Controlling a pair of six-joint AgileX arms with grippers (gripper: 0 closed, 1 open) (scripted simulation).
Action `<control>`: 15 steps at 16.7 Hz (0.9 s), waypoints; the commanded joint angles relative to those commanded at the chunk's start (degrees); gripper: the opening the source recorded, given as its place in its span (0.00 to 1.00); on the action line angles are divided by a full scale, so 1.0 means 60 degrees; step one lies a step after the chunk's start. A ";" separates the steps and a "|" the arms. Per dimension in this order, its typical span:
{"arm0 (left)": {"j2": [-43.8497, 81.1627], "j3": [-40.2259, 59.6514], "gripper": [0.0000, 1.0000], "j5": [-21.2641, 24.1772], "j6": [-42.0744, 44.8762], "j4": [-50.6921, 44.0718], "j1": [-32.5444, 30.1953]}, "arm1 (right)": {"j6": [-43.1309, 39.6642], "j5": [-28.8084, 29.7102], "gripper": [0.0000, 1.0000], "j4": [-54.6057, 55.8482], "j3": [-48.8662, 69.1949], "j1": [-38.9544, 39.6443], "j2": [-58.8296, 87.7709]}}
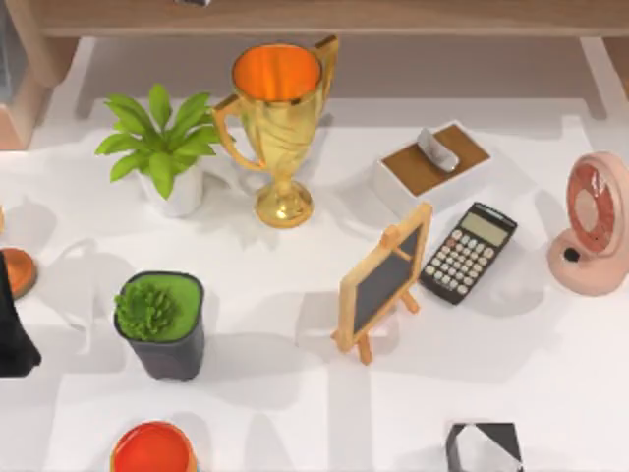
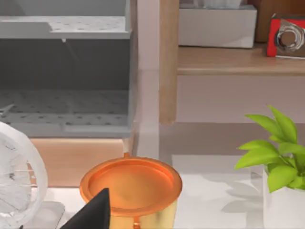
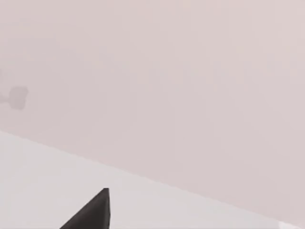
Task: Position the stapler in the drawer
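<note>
Both arms low at the worktop's [image 1: 295,393] edges, nothing seen in hand

How far the left fingers [image 2: 95,212] or right fingers [image 3: 93,212] are open I cannot tell. Just ahead of the left ones stands a glossy orange-topped cup [image 2: 131,183], and beyond it the grey, dimple-floored drawer [image 2: 66,100] gapes open, ready to receive. Where the stapler lies I cannot tell.

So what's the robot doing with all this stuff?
Nothing is being held right now. The left arm sits at the table's left edge, beside an orange cup and facing an open drawer. The trophy, plants, chalkboard and calculator stand untouched. I can't spot a stapler.
</note>
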 joint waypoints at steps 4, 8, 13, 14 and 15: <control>0.0000 0.0000 1.00 0.0000 0.0000 0.0000 0.0000 | -0.1408 -0.0829 1.00 0.4553 -0.3488 -0.0835 -0.0718; 0.0000 0.0000 1.00 0.0000 0.0000 0.0000 0.0000 | -0.2714 -0.1675 1.00 0.8900 -0.6789 -0.1226 -0.1080; 0.0000 0.0000 1.00 0.0000 0.0000 0.0000 0.0000 | -0.4073 -0.2678 1.00 1.3574 -1.0133 -0.0952 -0.1140; 0.0000 0.0000 1.00 0.0000 0.0000 0.0000 0.0000 | -0.4290 -0.2863 1.00 1.4354 -1.0642 -0.0791 -0.1123; 0.0000 0.0000 1.00 0.0000 0.0000 0.0000 0.0000 | -0.4486 -0.3038 1.00 1.5070 -1.1094 -0.0612 -0.1102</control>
